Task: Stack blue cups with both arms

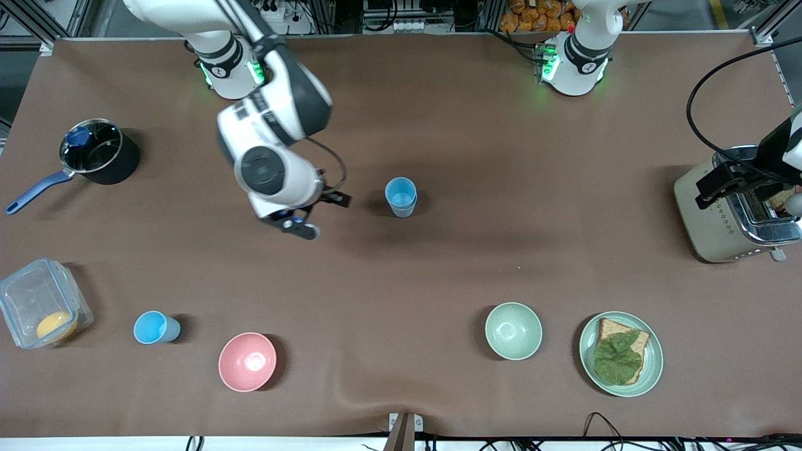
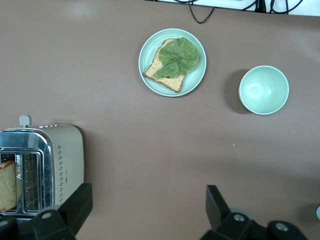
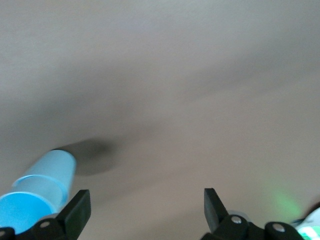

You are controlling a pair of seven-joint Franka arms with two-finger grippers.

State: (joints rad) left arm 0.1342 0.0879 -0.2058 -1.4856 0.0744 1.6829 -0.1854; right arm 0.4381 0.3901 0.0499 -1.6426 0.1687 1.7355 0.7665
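Two blue cups [image 1: 401, 196] stand nested one in the other in the middle of the table; they also show in the right wrist view [image 3: 39, 190]. A third blue cup [image 1: 156, 327] stands alone nearer the front camera, toward the right arm's end, between a clear box and a pink bowl. My right gripper [image 1: 315, 215] is open and empty just beside the nested cups, toward the right arm's end; in its own view [image 3: 145, 202] the jaws stand wide apart over bare cloth. My left gripper [image 1: 733, 178] is open and empty [image 2: 148, 202] beside the toaster.
A toaster [image 1: 733, 213] with bread in it stands at the left arm's end. A plate with bread and lettuce [image 1: 621, 354], a pale green bowl [image 1: 513, 331] and a pink bowl [image 1: 247, 361] lie near the front edge. A clear box [image 1: 39, 310] and a pot [image 1: 100, 152] stand at the right arm's end.
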